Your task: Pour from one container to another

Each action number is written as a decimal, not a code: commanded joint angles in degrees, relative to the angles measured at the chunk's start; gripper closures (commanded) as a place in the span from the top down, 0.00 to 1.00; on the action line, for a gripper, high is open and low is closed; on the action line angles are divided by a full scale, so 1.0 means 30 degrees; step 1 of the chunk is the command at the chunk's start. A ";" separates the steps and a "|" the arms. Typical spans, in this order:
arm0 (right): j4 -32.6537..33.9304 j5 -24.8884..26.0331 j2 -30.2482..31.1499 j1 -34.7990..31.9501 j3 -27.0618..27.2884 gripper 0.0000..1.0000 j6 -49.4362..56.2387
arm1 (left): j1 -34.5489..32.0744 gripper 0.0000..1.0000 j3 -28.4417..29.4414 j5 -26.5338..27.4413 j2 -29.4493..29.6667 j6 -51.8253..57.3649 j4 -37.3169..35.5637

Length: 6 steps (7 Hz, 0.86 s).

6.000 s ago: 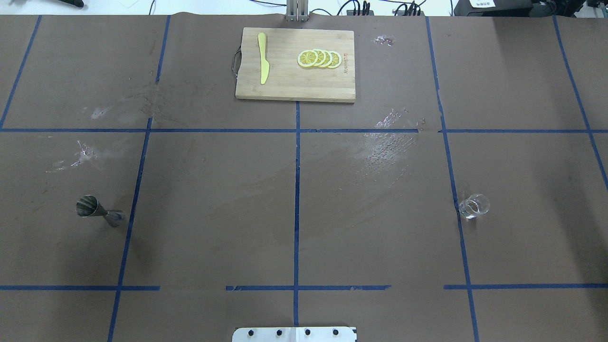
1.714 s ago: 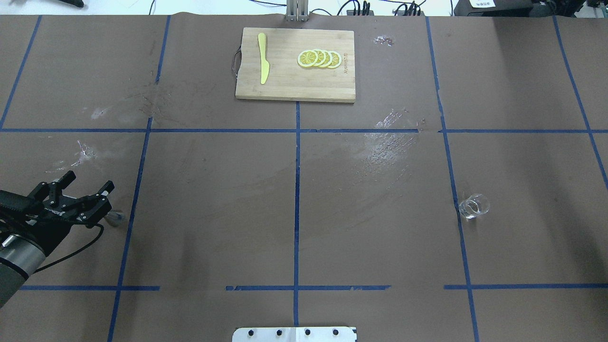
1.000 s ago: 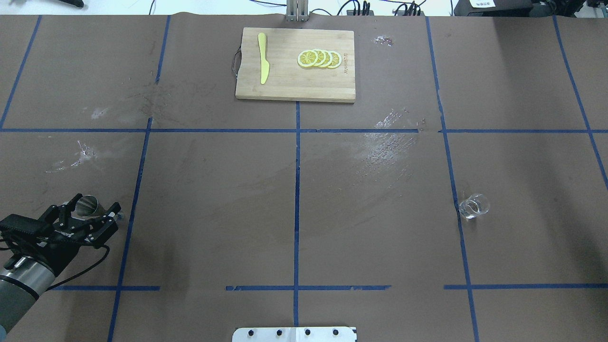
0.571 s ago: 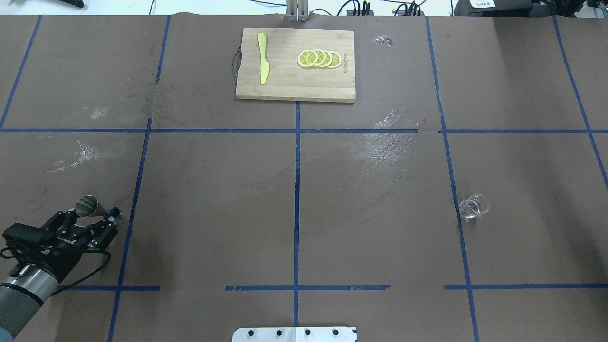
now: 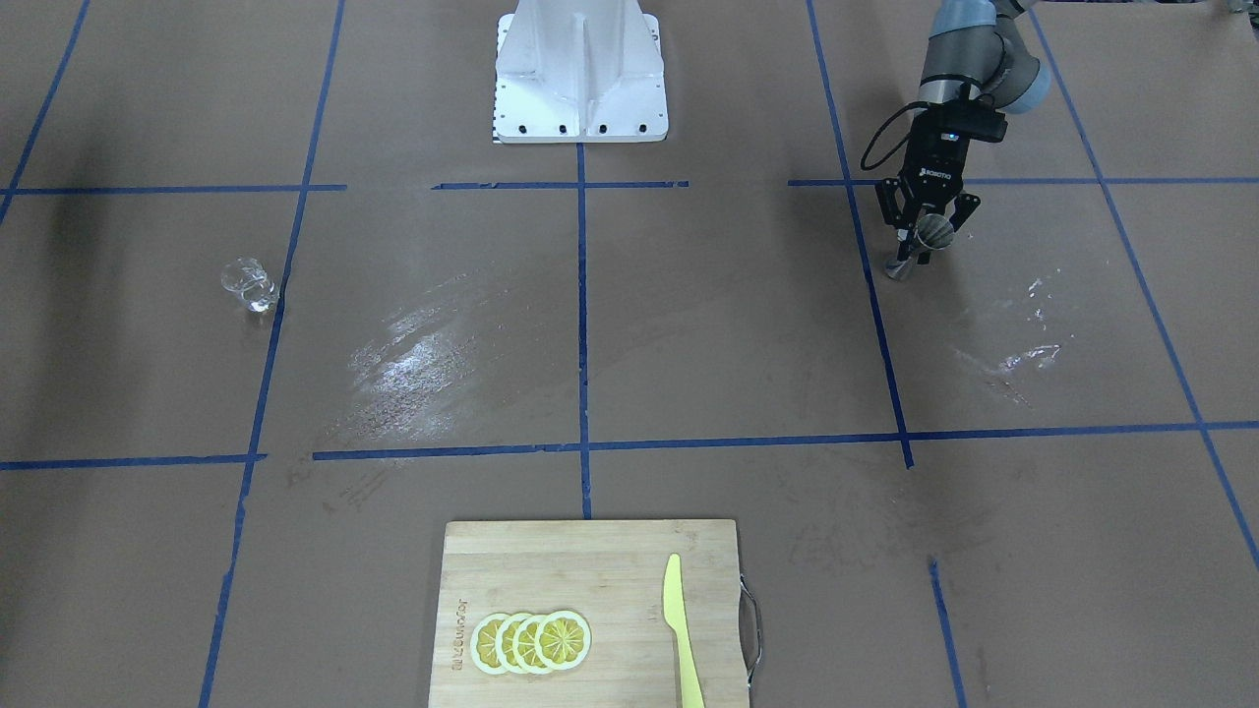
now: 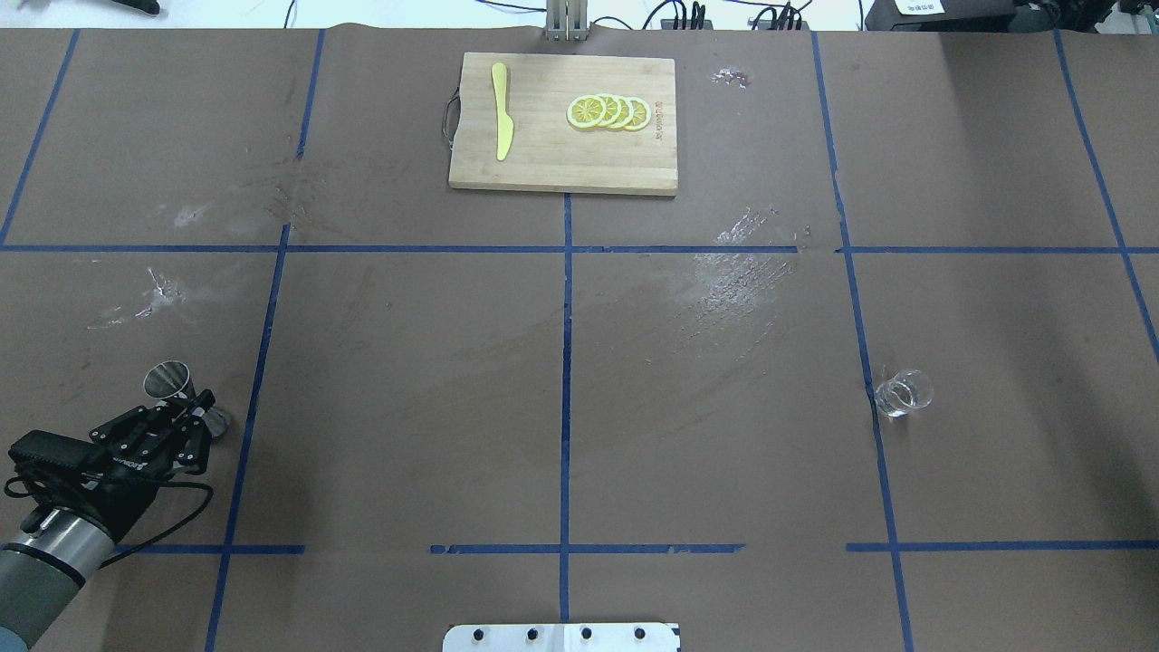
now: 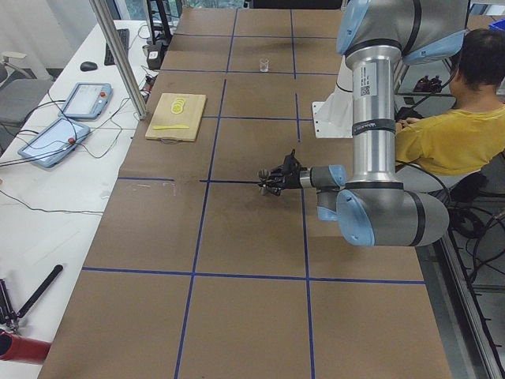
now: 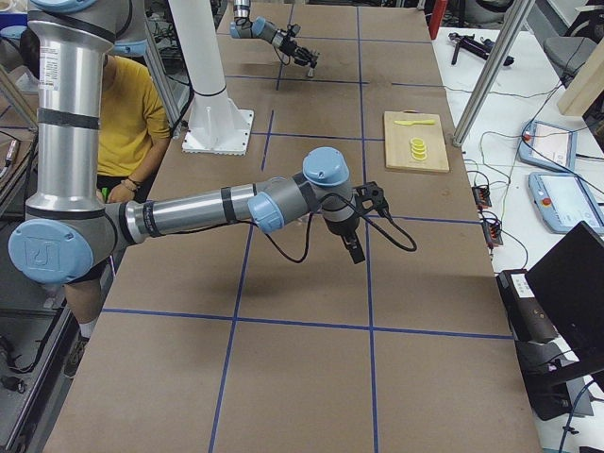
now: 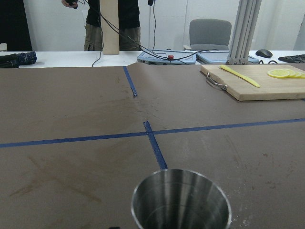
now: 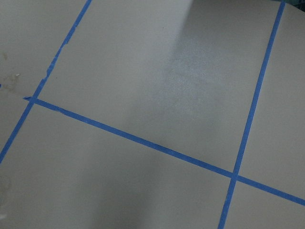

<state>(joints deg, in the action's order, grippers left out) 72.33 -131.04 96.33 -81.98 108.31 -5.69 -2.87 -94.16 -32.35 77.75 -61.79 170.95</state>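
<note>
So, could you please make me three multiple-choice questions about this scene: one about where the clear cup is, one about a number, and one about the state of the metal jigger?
1. Where is the clear cup?
A. On the cutting board
B. On the table, on the robot's right side, beside a blue tape line
C. In the left hand

2. How many lemon slices lie on the cutting board?
A. Two
B. Four
C. Six

3. In what state is the metal jigger?
A. Lying on its side, with nothing near it
B. Resting inside the clear cup
C. Standing with its mouth up, the left hand closed about its narrow waist

Answers: 1 B, since the overhead view shows it alone beside the tape on the right. 2 B, since four overlapping rounds can be counted. 3 C, since the fingers meet at the waist and the left wrist view looks into its open mouth.
</note>
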 commanded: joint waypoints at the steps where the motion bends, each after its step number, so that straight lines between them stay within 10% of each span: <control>1: 0.0000 0.0000 0.0000 -0.0006 -0.0098 1.00 0.0023 | 0.0019 0.28 0.0098 0.0002 0.0011 0.0000 0.0000; 2: 0.0000 0.0000 0.0000 -0.0006 -0.0098 1.00 -0.0006 | 0.0019 0.25 0.0098 0.0002 0.0011 0.0000 0.0000; 3: 0.0000 0.0000 -0.0029 -0.0006 -0.0098 1.00 -0.0006 | 0.0019 0.01 -0.0047 0.0002 0.0011 0.0000 0.0029; 6: 0.0000 0.0000 -0.0059 0.0023 -0.0127 1.00 -0.0006 | -0.0040 0.00 -0.1014 -0.0057 0.0098 0.1513 0.2772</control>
<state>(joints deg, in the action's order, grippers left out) 72.33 -131.04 96.19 -81.98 107.99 -5.71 -2.94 -96.27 -32.42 77.87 -60.01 175.24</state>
